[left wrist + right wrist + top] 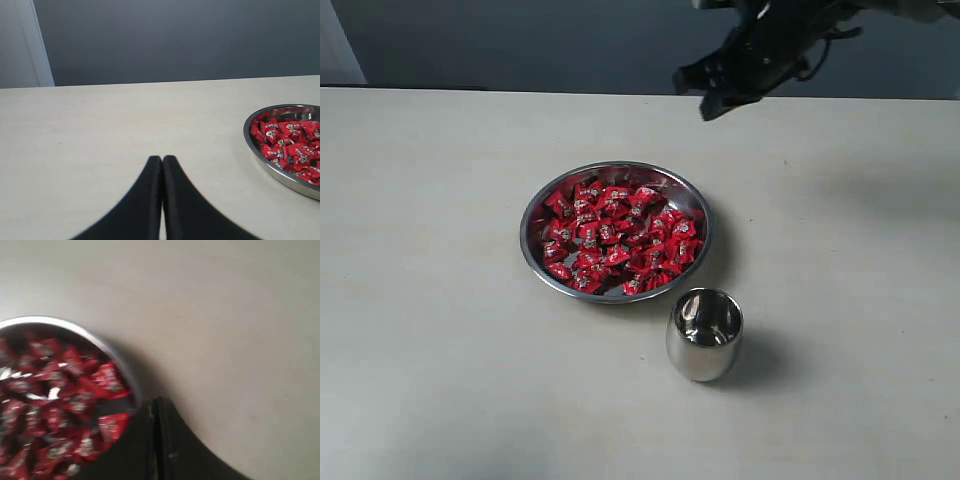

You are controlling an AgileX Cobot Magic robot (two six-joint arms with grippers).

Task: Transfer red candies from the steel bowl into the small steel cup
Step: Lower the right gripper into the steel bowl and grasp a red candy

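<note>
Overhead camera, bench entry.

- Pale table. The steel bowl sits just above the middle of the frame, flat on the table.
- The red candies are heaped loosely inside the bowl and cover most of its bottom. A strip of bare steel shows along the upper rim. I see none lying on the table.
- The small cup stands upright to the lower right of the bowl, just beside it and not touching. Its mouth is open; only shiny reflections show inside, and I see no candy in it.
- The right claw hangs in the air at the top of the frame, right of centre, beyond the bowl's far edge and clear of the table. Its own camera shows the two black fingers pressed tight together with nothing between them, tips near the bowl's rim.
- The left claw does not show in the overhead camera. Its own camera shows the fingers closed against each other, empty, over bare table, with the bowl off to one side.
</note>
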